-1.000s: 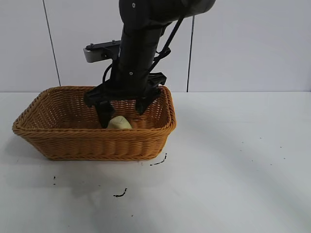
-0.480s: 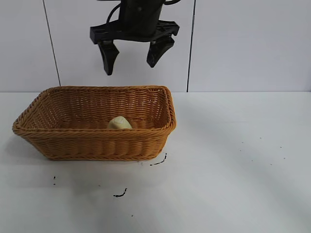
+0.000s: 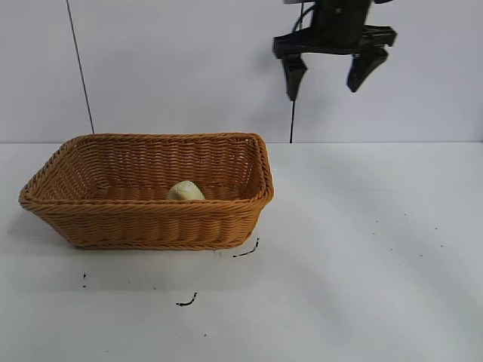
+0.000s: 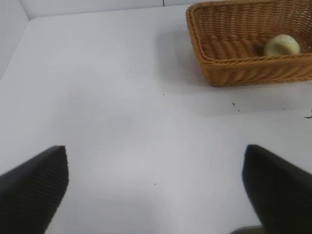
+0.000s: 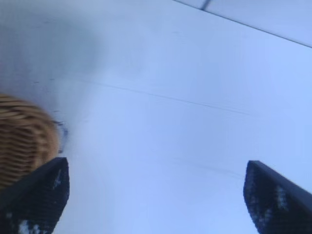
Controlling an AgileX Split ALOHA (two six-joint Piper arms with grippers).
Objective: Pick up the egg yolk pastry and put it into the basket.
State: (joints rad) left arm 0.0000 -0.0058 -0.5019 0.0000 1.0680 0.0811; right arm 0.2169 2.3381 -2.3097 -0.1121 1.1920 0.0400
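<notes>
The pale yellow egg yolk pastry [image 3: 186, 191] lies inside the orange-brown wicker basket [image 3: 151, 223], near its front wall. My right gripper [image 3: 330, 74] is open and empty, high in the air to the right of the basket, well clear of it. In the right wrist view its gripper [image 5: 156, 163] spreads over white table, with a corner of the basket [image 5: 22, 141] at the edge. My left gripper [image 4: 153, 152] is open and empty, parked far from the basket [image 4: 243, 73]; that view also shows the pastry [image 4: 282, 45] in it.
The basket stands on a white table at the left. Small dark marks [image 3: 187, 302] lie on the table in front of it, one [image 3: 247, 251] by its front right corner. A white panelled wall stands behind.
My right gripper rose out of the basket, leaving the pastry in it, then moved up and to the right. The pastry and basket have not moved.
</notes>
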